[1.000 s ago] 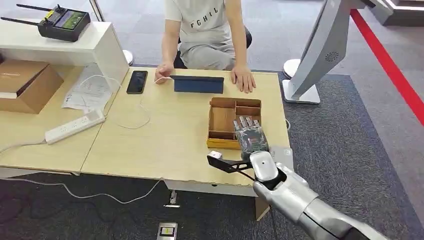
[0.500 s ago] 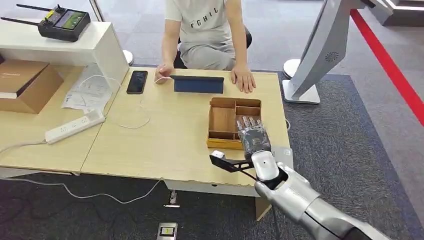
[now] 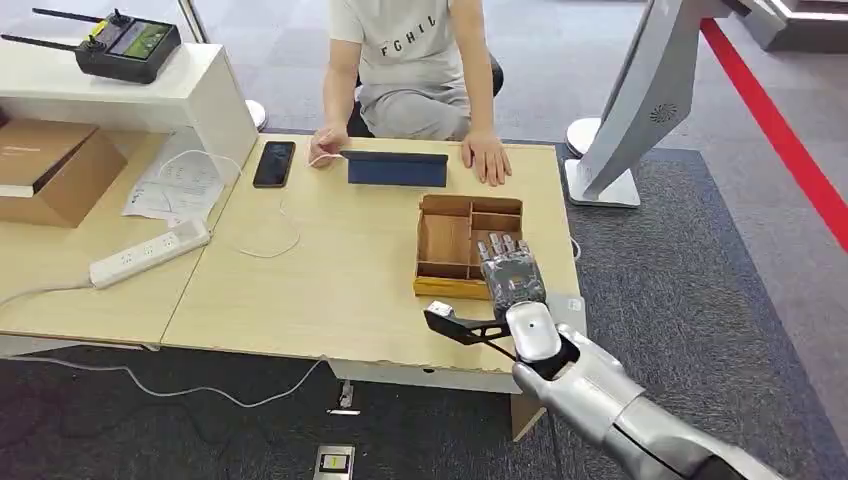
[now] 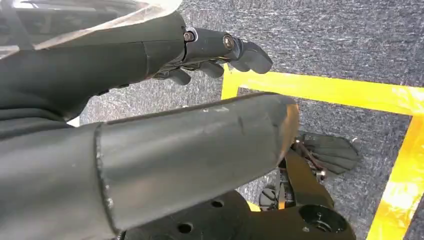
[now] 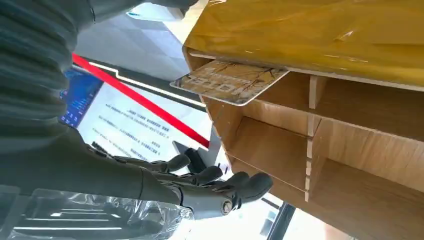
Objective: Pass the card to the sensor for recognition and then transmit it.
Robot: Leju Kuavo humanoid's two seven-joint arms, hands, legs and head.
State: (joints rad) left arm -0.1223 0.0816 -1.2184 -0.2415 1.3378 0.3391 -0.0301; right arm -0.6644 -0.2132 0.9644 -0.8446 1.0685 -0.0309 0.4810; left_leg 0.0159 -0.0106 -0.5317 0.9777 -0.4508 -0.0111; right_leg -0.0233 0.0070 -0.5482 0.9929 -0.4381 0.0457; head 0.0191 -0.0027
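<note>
Progress: early stage, by judgement. Card (image 5: 231, 81) not yet collected; seen in the right wrist view resting in the near compartment of the wooden box (image 3: 447, 240), one end projecting past the box's right side wall, just beyond the fingertips and apart from them. Presentation to a sensor and handover to the person (image 3: 415, 60) seated at the far side of the table (image 3: 330, 270) both outstanding. Sensor not identified with certainty; possibly the dark flat device (image 3: 397, 168) well ahead of the hand, between the person's hands.

Right hand (image 3: 510, 278): poised over the box's near right corner, fingers (image 5: 220, 180) extended and slightly apart, thumb held off to the side. Nothing held. Contact with box or card not evident; a gap shows in the right wrist view.

Left hand (image 4: 220, 50): hanging over carpet and yellow floor tape, fingers loosely curled, thumb straight, holding nothing.

Next move, as judged: reaching further over the box wall and pinching the projecting end of the card.
</note>
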